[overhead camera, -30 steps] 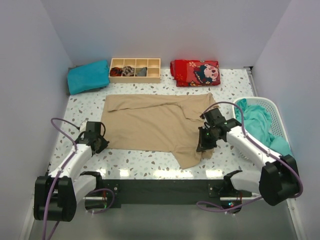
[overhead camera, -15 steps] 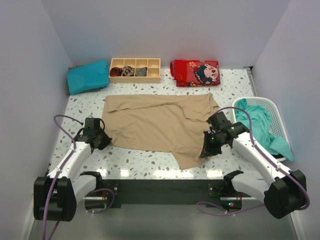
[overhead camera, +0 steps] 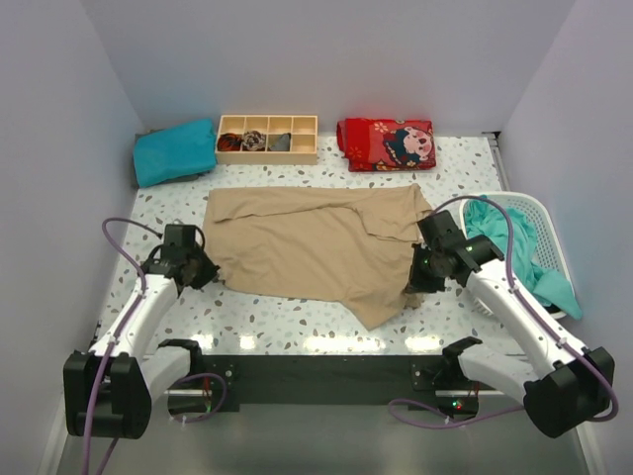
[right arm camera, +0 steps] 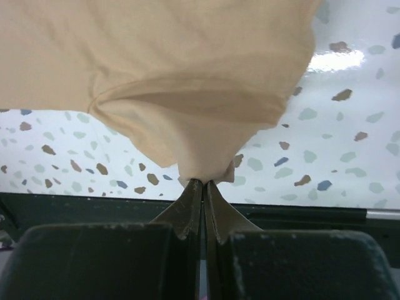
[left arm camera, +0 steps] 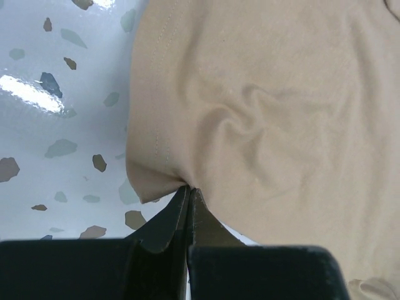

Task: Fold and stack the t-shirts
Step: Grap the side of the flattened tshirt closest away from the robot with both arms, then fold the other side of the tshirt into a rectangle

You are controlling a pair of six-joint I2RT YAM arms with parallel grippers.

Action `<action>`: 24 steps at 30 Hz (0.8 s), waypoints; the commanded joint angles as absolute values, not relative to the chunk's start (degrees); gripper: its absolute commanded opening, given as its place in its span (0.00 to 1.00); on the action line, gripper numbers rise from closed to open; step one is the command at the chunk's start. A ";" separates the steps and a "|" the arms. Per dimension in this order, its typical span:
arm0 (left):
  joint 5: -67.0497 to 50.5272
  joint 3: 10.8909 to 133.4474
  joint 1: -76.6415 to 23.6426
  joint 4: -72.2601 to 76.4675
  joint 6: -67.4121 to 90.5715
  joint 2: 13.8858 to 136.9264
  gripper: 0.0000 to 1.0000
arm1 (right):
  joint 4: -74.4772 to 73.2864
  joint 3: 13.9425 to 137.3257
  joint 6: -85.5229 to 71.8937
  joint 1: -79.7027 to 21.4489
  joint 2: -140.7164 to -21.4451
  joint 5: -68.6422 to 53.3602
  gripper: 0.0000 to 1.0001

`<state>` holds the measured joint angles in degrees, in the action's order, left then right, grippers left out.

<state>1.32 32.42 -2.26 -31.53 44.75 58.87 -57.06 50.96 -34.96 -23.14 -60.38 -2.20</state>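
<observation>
Wrist views, left gripper [left arm camera: 188, 189] and right gripper [right arm camera: 201, 182] clamped on tan t-shirt [left arm camera: 281, 112] edges, rest cut off

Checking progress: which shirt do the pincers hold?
The tan shirt, pinched by left pincer and right pincer; the folded teal shirt and the heaped teal shirt in the basket lie untouched.

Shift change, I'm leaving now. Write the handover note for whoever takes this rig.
Left gripper: fingers shut on the near-left corner of the tan-beige soft cloth t-shirt.
Right gripper: fingers shut on its near-right edge, lifted off the speckled table.
That shirt lies mid-table, partly folded.
A teal folded cloth bundle sits back left; a crumpled teal shirt hangs in the white plastic basket at right.
Left to do: fold the tan shirt, then the basket one, stack them.
</observation>
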 commanded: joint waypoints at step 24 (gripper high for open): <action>1.67 38.23 4.74 -34.81 41.93 59.93 0.00 | -57.85 54.32 -33.49 -16.26 -60.98 0.93 0.00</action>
<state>2.90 34.46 3.11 -36.05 44.34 58.57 -63.35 52.73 -36.77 -16.80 -57.95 9.15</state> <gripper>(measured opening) 0.014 0.012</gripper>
